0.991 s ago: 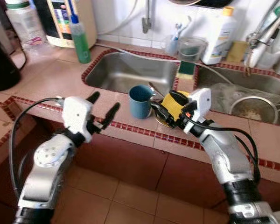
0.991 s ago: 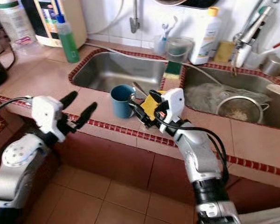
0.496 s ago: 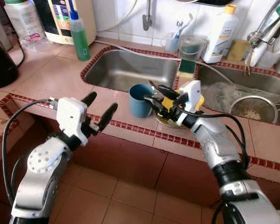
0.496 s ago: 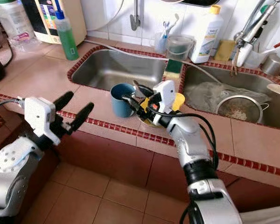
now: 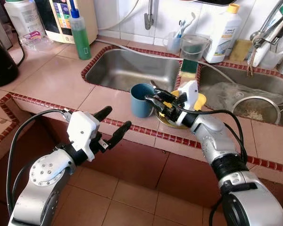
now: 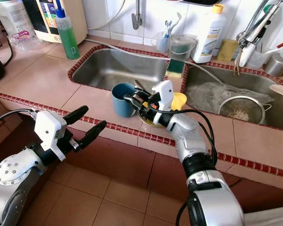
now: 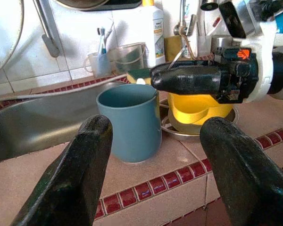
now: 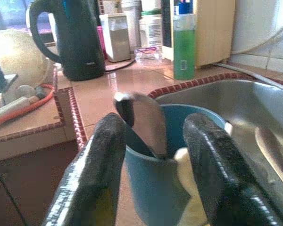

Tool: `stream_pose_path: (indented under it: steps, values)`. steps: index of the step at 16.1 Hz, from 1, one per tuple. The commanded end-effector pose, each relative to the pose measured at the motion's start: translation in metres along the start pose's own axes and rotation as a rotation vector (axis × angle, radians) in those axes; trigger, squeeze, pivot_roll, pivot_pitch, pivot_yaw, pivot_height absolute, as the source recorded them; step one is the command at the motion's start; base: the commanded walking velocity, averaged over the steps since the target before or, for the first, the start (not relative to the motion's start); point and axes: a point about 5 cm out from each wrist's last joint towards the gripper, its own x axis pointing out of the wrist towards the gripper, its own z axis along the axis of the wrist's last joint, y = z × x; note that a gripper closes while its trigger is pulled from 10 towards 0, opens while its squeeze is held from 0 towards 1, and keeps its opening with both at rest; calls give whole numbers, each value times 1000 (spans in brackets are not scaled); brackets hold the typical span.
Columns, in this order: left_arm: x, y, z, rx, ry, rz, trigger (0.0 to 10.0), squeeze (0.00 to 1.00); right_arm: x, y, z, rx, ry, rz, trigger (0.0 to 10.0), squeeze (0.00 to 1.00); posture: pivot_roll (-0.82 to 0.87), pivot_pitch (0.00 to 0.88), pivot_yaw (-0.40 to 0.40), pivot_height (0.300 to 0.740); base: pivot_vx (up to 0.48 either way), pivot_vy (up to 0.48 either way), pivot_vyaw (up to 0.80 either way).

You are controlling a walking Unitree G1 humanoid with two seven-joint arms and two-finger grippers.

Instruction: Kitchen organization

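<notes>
A blue cup [image 5: 140,101] stands on the tiled counter in front of the left sink. A metal spoon [image 8: 144,123] stands in it. Just right of the cup, a yellow cup [image 5: 179,106] sits on a small metal plate [image 5: 169,123]. My right gripper [image 5: 152,95] is open, and its fingertips reach over the yellow cup to the blue cup's rim, with the spoon in line between them. My left gripper [image 5: 114,126] hangs open in front of the counter edge, below the blue cup [image 7: 129,120] and apart from it.
Behind the cups is the steel sink [image 5: 127,70]. A strainer [image 5: 257,109] lies in the right basin and a green sponge [image 5: 189,67] on the divider. A green soap bottle [image 5: 80,35], a black kettle [image 5: 1,61] and a white bottle [image 5: 222,33] stand on the counter.
My right gripper has moved left from around the yellow cup to the blue cup's rim. My left gripper has moved back, in front of the counter edge.
</notes>
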Motion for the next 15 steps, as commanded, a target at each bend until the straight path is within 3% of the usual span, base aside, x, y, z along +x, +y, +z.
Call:
stream_pose_path:
  steps: [1,15]
  values:
    - [-1,-4,4,10,-8,-17,10000,0,5,-1,5,-10,-9,18,0,0,-78,95,-20,740,0,0,0]
    - [-2,-2,6,-2,-11,30,10000,0,19,-6,20,1,-54,40,0,0,-66,105,-31,740,0,0,0]
